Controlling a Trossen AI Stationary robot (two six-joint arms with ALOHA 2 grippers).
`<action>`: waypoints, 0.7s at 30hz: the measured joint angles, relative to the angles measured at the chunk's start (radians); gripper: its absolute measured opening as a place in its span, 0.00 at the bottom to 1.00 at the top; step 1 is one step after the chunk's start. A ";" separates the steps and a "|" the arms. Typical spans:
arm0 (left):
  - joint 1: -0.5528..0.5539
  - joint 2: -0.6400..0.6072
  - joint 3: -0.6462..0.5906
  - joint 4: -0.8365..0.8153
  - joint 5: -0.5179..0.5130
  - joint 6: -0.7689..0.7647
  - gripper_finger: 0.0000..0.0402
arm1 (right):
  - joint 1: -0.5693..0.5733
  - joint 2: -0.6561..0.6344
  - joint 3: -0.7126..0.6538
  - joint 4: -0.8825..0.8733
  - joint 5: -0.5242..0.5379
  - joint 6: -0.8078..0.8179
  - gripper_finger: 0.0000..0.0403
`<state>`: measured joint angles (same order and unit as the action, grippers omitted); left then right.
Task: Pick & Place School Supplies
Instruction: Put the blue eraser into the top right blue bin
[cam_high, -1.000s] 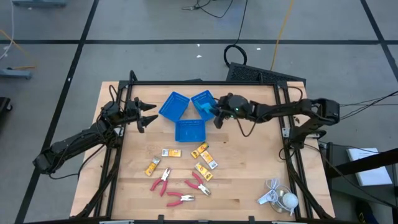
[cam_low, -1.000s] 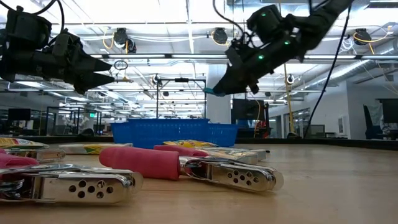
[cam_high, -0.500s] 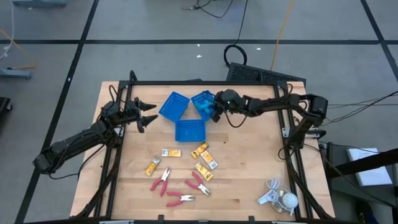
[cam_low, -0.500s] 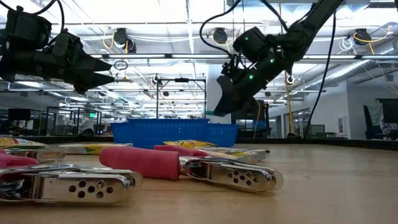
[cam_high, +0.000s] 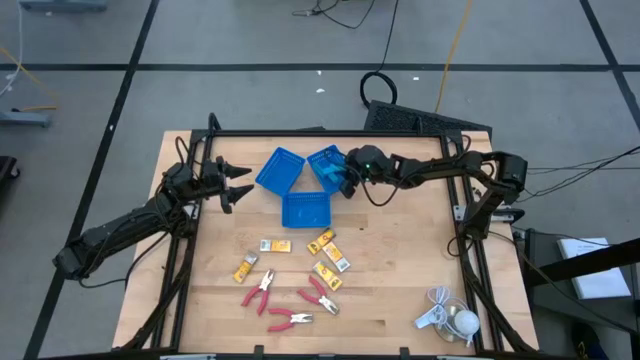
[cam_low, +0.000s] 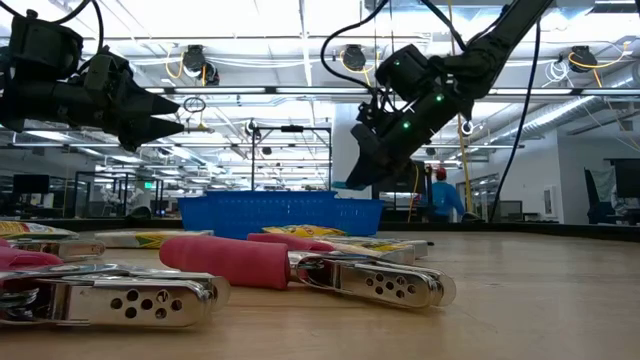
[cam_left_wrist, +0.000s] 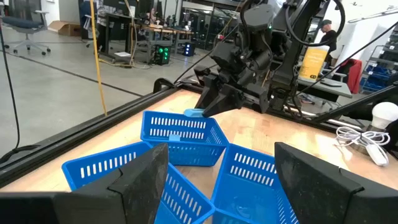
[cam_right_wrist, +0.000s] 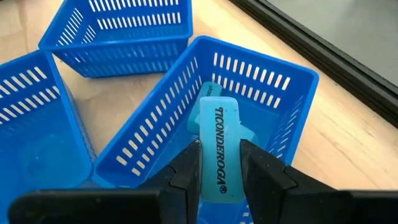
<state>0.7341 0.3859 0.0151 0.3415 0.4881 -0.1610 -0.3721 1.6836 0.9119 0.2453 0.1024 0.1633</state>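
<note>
Presently right gripper (cam_right_wrist: 219, 163) pinches one light-blue eraser (cam_right_wrist: 219, 149) over three blue baskets (cam_high: 327, 167); left gripper (cam_high: 238, 185) gapes empty.

The right arm reaches in from the table's right edge toward its far middle, its gripper (cam_high: 345, 183) tilted downward, fingers (cam_right_wrist: 186, 169) clamped. The left arm waits raised by the left edge, gripper (cam_high: 243, 187) spread wide.

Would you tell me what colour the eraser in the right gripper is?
Light blue eraser with dark lettering, clearest in the right wrist view.
</note>
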 joint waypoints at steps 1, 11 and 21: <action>0.000 0.000 0.000 0.000 0.000 0.000 0.73 | 0.000 0.000 -0.004 0.001 0.000 0.002 0.22; 0.000 0.000 0.000 0.000 0.000 0.000 0.73 | 0.000 0.000 -0.037 0.027 0.001 0.007 0.22; 0.000 0.000 0.000 0.000 0.000 0.000 0.73 | 0.000 0.000 -0.037 0.030 0.001 0.008 0.22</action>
<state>0.7344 0.3859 0.0151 0.3416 0.4881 -0.1609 -0.3717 1.6836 0.8745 0.2758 0.1036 0.1711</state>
